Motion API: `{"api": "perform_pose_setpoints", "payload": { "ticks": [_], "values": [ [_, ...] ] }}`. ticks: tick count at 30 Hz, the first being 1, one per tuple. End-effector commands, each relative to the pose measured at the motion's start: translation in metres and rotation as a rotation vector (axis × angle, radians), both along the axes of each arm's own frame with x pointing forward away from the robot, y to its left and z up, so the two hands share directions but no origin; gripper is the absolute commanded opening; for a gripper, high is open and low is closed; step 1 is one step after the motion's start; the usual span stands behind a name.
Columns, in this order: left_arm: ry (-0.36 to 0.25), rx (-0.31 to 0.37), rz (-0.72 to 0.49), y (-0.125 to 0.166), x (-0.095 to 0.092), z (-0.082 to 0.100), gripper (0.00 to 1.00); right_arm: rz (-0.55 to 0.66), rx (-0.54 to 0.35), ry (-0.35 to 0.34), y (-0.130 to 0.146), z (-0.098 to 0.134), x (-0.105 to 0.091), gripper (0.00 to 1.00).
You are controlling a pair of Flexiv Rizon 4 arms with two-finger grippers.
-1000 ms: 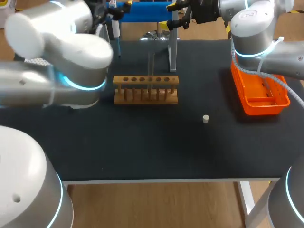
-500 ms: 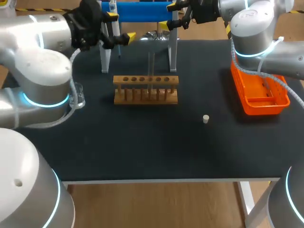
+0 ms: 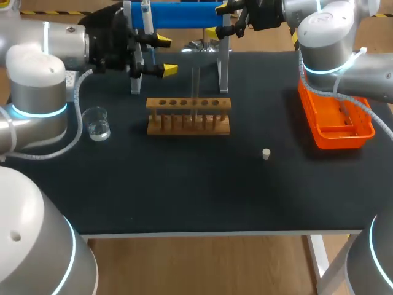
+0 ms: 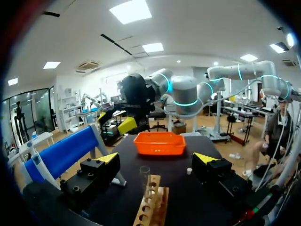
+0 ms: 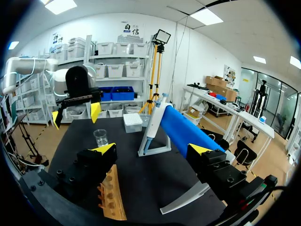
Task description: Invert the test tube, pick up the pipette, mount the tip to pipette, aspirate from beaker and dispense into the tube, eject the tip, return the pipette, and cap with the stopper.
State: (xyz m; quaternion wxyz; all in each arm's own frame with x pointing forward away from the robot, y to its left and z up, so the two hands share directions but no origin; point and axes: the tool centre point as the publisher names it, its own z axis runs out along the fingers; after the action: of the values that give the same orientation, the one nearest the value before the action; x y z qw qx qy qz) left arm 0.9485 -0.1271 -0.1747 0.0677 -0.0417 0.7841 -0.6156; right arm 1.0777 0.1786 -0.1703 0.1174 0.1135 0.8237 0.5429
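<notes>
Left gripper (image 3: pixel 164 55): fingers apart, nothing between them, turned sideways toward test tube (image 3: pixel 195 83). Tube upright in wooden rack (image 3: pixel 188 129), ahead of the fingertips and a little lower, not yet touched. Pipette (image 3: pixel 146 18) on blue stand (image 3: pixel 184 15) just behind this gripper; beaker (image 3: pixel 97 123) off to its near side; stopper (image 3: pixel 266 153) off to the right of the rack.

Right gripper (image 3: pixel 216 18): also spread and empty, beside the stand's other end, well apart from the tube.

Likely step: first one, going in to grab the tube for inverting.

Risks:
- Far finger close to the stand's leg, so a sloppy approach could knock the stand and shake the pipette loose.
- Coming in too low could strike the rack's top bar and shove or tip the rack.
- Smooth glass could slip or swing in the pads during the flip if pinched off-centre.
</notes>
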Motion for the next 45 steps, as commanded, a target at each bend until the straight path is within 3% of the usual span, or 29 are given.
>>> {"api": "perform_pose_setpoints", "payload": {
  "ticks": [1, 19, 45],
  "values": [
    [0.051, 0.026, -0.161, -0.01, 0.012, -0.006, 1.0, 0.003, -0.003, 0.003, -0.001, 0.001, 0.0, 1.0],
    [0.054, 0.113, 0.003, -0.028, 0.025, -0.038, 1.0, 0.003, -0.003, 0.003, -0.001, 0.001, 0.0, 1.0],
    [0.064, 0.195, 0.038, -0.058, 0.033, -0.091, 1.0, 0.003, -0.003, 0.003, -0.001, 0.001, 0.0, 1.0]
  ]
}}
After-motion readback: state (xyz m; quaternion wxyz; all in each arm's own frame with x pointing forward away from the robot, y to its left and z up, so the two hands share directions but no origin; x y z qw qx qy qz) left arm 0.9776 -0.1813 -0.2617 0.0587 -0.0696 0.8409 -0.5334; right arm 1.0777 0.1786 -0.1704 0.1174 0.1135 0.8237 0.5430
